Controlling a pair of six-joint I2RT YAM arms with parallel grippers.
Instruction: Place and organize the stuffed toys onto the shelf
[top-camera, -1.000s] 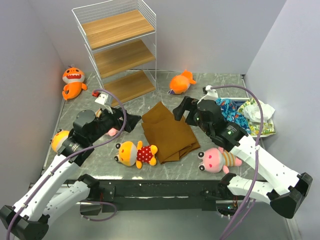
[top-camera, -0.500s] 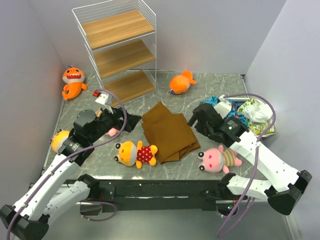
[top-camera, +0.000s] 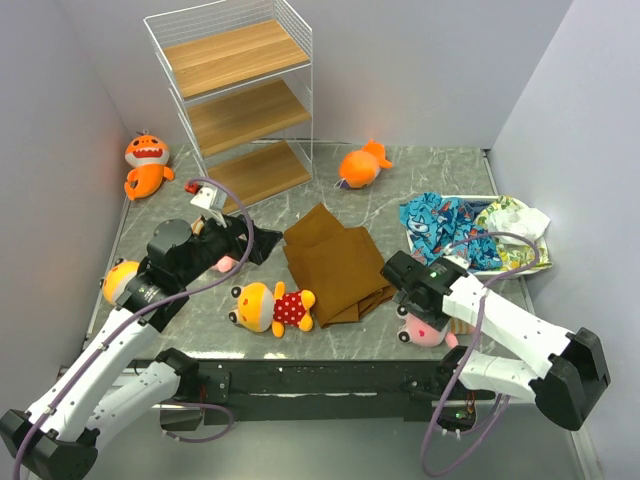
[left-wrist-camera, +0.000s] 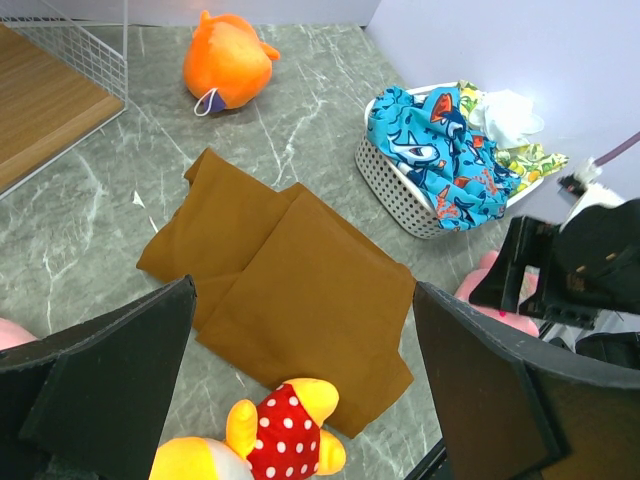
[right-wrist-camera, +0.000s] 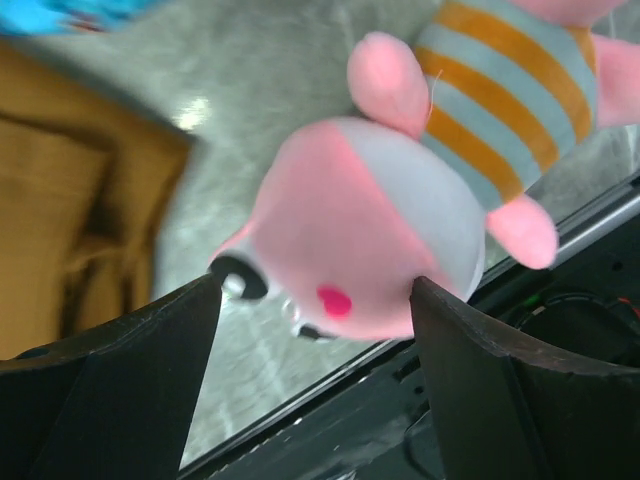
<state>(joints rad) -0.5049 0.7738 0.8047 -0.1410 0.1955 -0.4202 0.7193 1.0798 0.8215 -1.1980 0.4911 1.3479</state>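
Note:
The shelf (top-camera: 240, 100) stands at the back left, its three boards bare. One orange shark (top-camera: 147, 163) lies left of it, the other (top-camera: 362, 165) to its right. A yellow polka-dot toy (top-camera: 270, 306) lies near the front; a second one (top-camera: 118, 280) shows partly under my left arm. My left gripper (top-camera: 255, 240) is open and empty to the left of the brown cloth (left-wrist-camera: 280, 290), with a pink toy (top-camera: 228, 263) just beneath it. My right gripper (right-wrist-camera: 315, 285) is open, one finger either side of the head of a pink striped toy (right-wrist-camera: 370, 230) at the front edge (top-camera: 430, 328).
A white basket (left-wrist-camera: 400, 190) of colourful fabric (top-camera: 470, 232) sits at the right. The folded brown cloth (top-camera: 335, 262) lies mid-table. Walls close in on the left, back and right. The right gripper (left-wrist-camera: 560, 270) shows in the left wrist view.
My right arm has swung back from beside the basket to the front edge and come down over the pink striped toy. The left arm has not moved.

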